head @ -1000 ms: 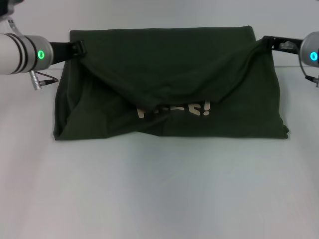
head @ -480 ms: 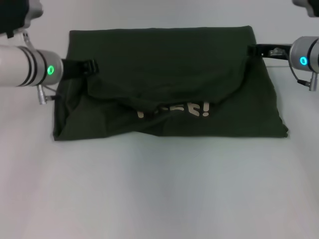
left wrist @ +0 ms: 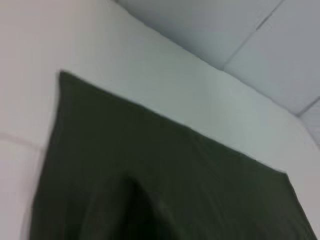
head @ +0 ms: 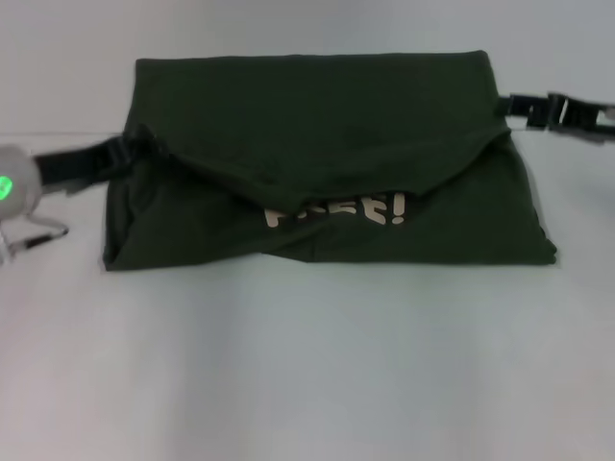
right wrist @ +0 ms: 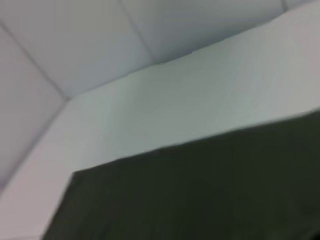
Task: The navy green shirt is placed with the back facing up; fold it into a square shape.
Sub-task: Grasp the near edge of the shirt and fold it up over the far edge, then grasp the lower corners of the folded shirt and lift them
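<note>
**Both claws drawing outward from the folded shirt**

The navy green shirt (head: 327,158) is lying on the white table (head: 307,365), toward the far side and roughly centred, folded into a broad rectangle with a flap of cloth draped down from the far edge. Compared with half a second ago, the flap is sitting lower and flatter, and more of the cream block lettering (head: 336,210) is showing beneath its curved edge. The arms are pulling away to the sides: the left arm's grey barrel, earlier beside the shirt, is now mostly out at the left edge of the head view, and the right arm's barrel is gone from view altogether.

The left claw (head: 133,150) is sitting at the shirt's left edge, its dark fingers touching or just meeting the cloth where a small pucker is rising; I cannot tell whether it is pinching the cloth or spread. The right claw (head: 507,106) is resting just beside the shirt's far right corner, and it is opening.

The cloth is reading as soft, matte cotton, dark olive, with shallow creases running along the flap and a slightly rumpled near left corner. The table surface is looking smooth and plain. Both wrist views are showing dark cloth (left wrist: 165,190) (right wrist: 200,195) against the pale table, with grey panels beyond.
</note>
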